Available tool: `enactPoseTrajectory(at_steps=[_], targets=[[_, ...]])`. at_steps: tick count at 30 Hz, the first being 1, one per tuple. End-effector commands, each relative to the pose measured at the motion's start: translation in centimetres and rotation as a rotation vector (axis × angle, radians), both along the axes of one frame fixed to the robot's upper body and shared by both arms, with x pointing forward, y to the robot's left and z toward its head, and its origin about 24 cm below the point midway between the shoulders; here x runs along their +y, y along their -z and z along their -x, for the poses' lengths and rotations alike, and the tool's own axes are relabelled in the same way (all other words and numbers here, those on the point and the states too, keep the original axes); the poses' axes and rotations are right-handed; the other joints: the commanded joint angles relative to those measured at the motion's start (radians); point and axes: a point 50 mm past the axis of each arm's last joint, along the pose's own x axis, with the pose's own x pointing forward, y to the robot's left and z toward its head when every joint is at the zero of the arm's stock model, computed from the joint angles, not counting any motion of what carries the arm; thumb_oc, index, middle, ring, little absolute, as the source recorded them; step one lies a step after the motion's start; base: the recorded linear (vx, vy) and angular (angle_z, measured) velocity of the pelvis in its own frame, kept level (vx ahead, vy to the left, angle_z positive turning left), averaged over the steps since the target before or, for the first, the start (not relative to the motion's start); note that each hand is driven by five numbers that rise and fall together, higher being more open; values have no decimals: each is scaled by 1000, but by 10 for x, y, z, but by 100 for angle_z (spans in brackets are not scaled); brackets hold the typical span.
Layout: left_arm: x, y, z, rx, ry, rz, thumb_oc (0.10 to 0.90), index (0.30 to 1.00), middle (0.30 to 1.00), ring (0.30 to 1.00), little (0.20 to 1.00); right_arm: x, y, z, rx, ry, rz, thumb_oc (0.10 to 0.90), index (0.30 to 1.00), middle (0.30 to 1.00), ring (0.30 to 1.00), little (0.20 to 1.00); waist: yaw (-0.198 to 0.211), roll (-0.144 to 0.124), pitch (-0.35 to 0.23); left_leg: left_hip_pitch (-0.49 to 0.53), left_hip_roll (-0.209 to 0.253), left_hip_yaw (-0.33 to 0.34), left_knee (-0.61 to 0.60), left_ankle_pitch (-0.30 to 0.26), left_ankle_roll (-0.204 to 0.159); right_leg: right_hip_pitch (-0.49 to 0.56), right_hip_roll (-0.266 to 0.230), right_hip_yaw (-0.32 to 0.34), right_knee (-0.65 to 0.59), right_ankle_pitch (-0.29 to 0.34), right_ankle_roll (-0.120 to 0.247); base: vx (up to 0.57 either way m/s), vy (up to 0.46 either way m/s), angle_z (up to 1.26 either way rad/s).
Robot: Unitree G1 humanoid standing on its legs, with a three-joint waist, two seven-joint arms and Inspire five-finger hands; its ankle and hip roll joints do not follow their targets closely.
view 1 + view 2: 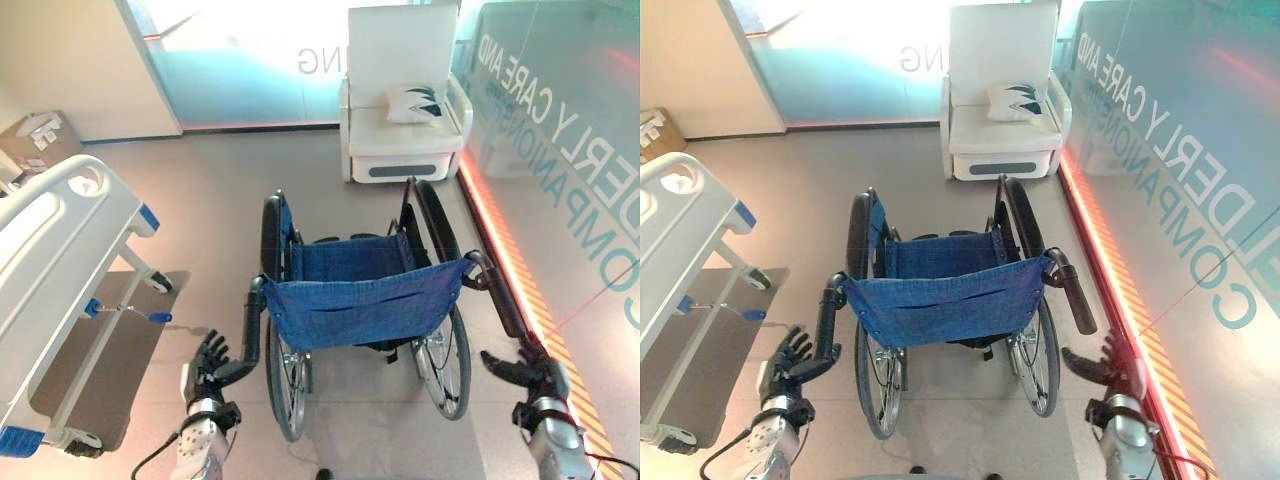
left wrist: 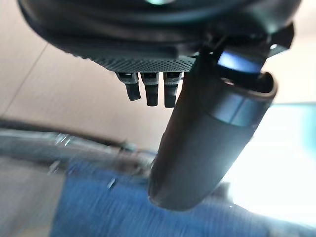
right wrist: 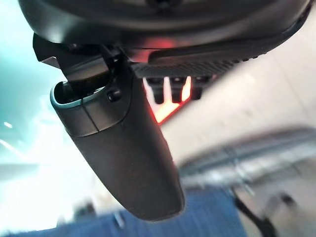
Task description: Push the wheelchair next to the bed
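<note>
The wheelchair (image 1: 355,300) stands mid-floor with its blue cloth back towards me and its seat facing away. The white bed (image 1: 50,250) with blue corner pieces runs along the left. My left hand (image 1: 208,362) is open with its fingers spread, just left of the black left push handle (image 1: 252,330); its thumb reaches towards the handle's end. My right hand (image 1: 525,370) is open too, below and a little apart from the right push handle (image 1: 500,295). In both wrist views the thumb (image 2: 207,148) (image 3: 123,148) sticks out straight over the blue cloth (image 2: 123,207).
A white armchair (image 1: 400,100) with a cushion stands at the back, beyond the wheelchair. A glass wall (image 1: 570,150) with lettering and a red-lit floor strip (image 1: 500,250) run along the right. A cardboard box (image 1: 35,135) sits at the far left. Open floor lies between bed and wheelchair.
</note>
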Motion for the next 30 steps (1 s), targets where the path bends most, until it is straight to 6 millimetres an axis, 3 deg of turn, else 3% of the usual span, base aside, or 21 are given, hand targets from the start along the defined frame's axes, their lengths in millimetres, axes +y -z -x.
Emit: enactPoseTrajectory(at_steps=[1,8,12,16,21,25,30], targets=[[26,-51,-42,-211,-27,-175,800,900,900,900,900,-31,-70,-44,-266,59,128,800,900,900,900,900,6,-20,-29,27,-44,-16,4,-77,16,-24,4,9,26,20,-9,0,0,0],[61,-90,-52,-282,-185,-318,800,900,900,900,900,-41,-148,-68,-468,130,355,800,900,900,900,900,2,-15,-36,25,-46,-24,4,-76,7,-21,0,12,16,18,-7,-2,4,0],[61,-116,-67,-382,-161,-346,800,900,900,900,900,-38,-181,-80,-573,152,404,800,900,900,900,900,5,-13,-40,25,-47,-31,4,-73,2,-15,-2,12,12,18,-6,3,4,2],[46,-162,-90,-541,-33,-362,800,900,900,900,900,-19,-215,-90,-707,66,429,800,900,900,900,900,10,-16,-42,20,-46,-36,4,-66,0,-17,-2,6,13,22,-3,-8,-13,3],[19,-190,-99,-694,149,-269,800,900,900,900,900,7,-226,-95,-743,-92,459,800,900,900,900,900,16,-25,-42,15,-47,-43,4,-64,4,-20,0,4,14,23,-2,-28,-34,7],[-2,-190,-99,-737,281,-193,800,900,900,900,900,17,-222,-97,-725,-157,439,800,900,900,900,900,19,-31,-42,15,-45,-44,4,-65,7,-20,3,6,14,24,-2,-9,-7,1],[-12,-186,-97,-697,370,-222,800,900,900,900,900,25,-214,-100,-652,-243,431,800,900,900,900,900,22,-33,-41,15,-42,-40,4,-64,8,-22,4,5,15,26,0,0,0,0]])
